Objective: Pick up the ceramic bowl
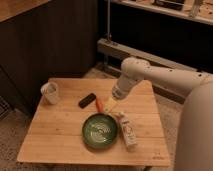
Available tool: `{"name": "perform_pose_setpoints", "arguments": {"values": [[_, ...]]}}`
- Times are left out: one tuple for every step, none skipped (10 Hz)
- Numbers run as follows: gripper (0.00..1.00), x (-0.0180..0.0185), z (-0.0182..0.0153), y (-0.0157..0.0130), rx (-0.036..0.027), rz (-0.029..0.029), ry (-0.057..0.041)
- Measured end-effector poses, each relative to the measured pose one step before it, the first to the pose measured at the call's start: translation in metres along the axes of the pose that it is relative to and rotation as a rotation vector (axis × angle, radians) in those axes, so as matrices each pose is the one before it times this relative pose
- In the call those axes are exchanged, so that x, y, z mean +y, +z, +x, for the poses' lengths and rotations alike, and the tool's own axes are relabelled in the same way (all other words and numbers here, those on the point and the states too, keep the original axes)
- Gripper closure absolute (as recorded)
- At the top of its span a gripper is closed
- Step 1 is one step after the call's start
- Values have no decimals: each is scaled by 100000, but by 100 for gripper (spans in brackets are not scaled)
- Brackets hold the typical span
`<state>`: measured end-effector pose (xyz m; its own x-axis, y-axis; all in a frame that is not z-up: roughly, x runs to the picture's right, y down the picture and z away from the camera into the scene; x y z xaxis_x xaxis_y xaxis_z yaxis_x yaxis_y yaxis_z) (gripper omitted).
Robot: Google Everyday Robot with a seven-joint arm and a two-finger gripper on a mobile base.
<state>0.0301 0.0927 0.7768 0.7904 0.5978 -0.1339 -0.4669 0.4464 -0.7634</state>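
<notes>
The ceramic bowl (100, 130) is round, shallow and dark green with pale swirl lines inside. It sits on the wooden table (60, 132) near the front middle. My gripper (110, 105) hangs from the white arm (150, 75) just above and behind the bowl's far right rim, over the table, close to an orange object (99, 104).
A white cup (51, 92) stands at the table's back left. A black flat object (87, 100) lies behind the bowl. A white bottle (128, 131) lies right of the bowl, near touching it. Dark cabinets and a metal shelf stand behind the table.
</notes>
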Motion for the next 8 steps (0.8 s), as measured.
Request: {"name": "perform_pose_setpoints", "arguments": {"values": [[20, -134, 350, 761, 469, -303, 274], [20, 88, 233, 553, 742, -459, 297], [20, 142, -52, 100, 266, -181, 119], [20, 170, 42, -98, 354, -319, 346], [20, -55, 315, 371, 1123, -177, 946], [20, 71, 118, 732, 1075, -504, -31], [20, -48, 25, 700, 148, -178, 18], [20, -203, 260, 599, 394, 137, 572]]}}
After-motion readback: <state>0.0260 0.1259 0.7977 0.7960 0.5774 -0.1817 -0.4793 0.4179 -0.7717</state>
